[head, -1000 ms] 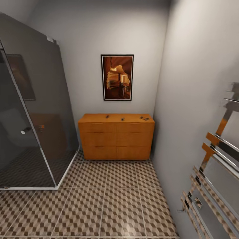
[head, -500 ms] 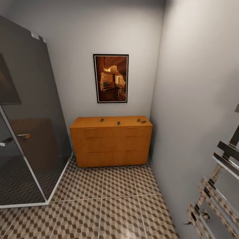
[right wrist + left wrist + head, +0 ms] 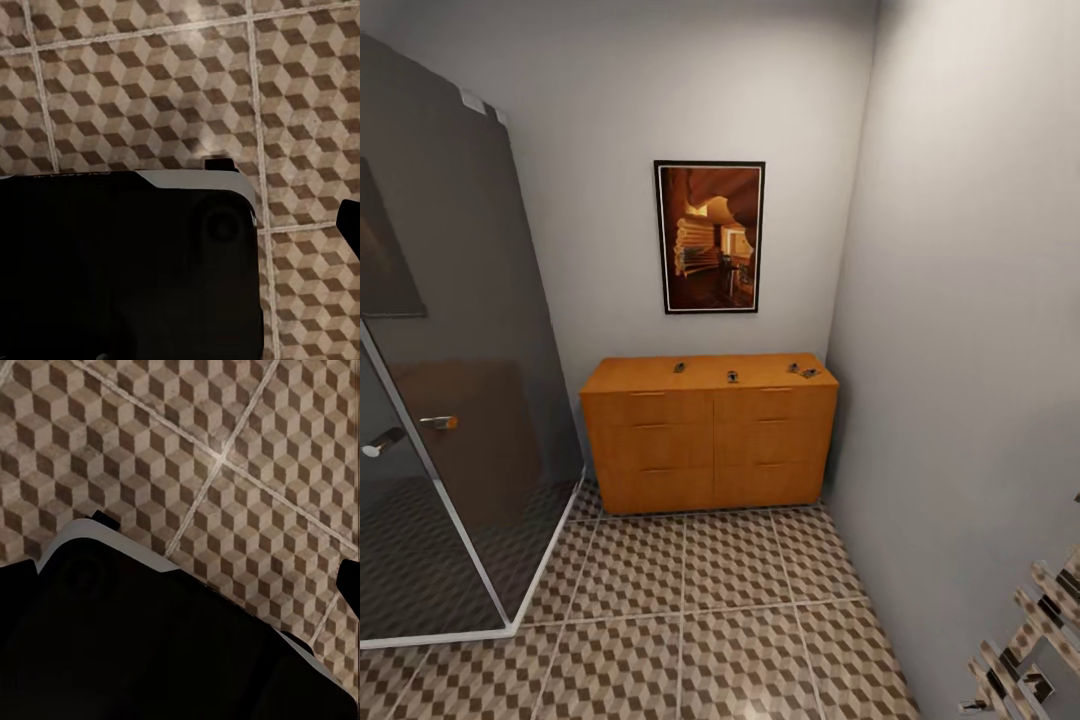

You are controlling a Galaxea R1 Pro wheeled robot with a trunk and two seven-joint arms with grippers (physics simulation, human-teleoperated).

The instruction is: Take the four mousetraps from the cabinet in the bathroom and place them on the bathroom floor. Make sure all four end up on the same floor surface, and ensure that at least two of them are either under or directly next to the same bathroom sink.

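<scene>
1. Four small dark shapes, the flat mousetraps (image 3: 731,376), lie on the smooth top of the low, wide orange-brown wooden cabinet (image 3: 710,440) in my head view. One sits toward the left, one near the middle, and two close together near the right end; they are too small for me to make out any detail. The cabinet stands against the grey back wall (image 3: 610,200), its right end just beside the grey side wall. Above it hangs a dark-framed picture in orange and brown tones (image 3: 710,238). To my left stands the dark glass-walled shower enclosure (image 3: 450,400), with a small metal handle on its door. The bathroom floor of square tiles printed with brown-and-beige cubes (image 3: 690,620) stretches from the cabinet's foot toward me. A chrome barred towel rail (image 3: 1030,660) shows at the lower right corner.

2. In my left wrist view, a dark body with a pale rim, part of my own machine (image 3: 150,645), sits over the cube-patterned tiles. A dark tip shows at the picture's edge, but I cannot tell how my left fingers are set.

3. In my right wrist view, a similar dark, pale-edged body (image 3: 127,262) covers the same tiled floor, grout lines crossing beside it. One dark tip shows at the edge; my right fingers' spread I cannot tell either.
</scene>
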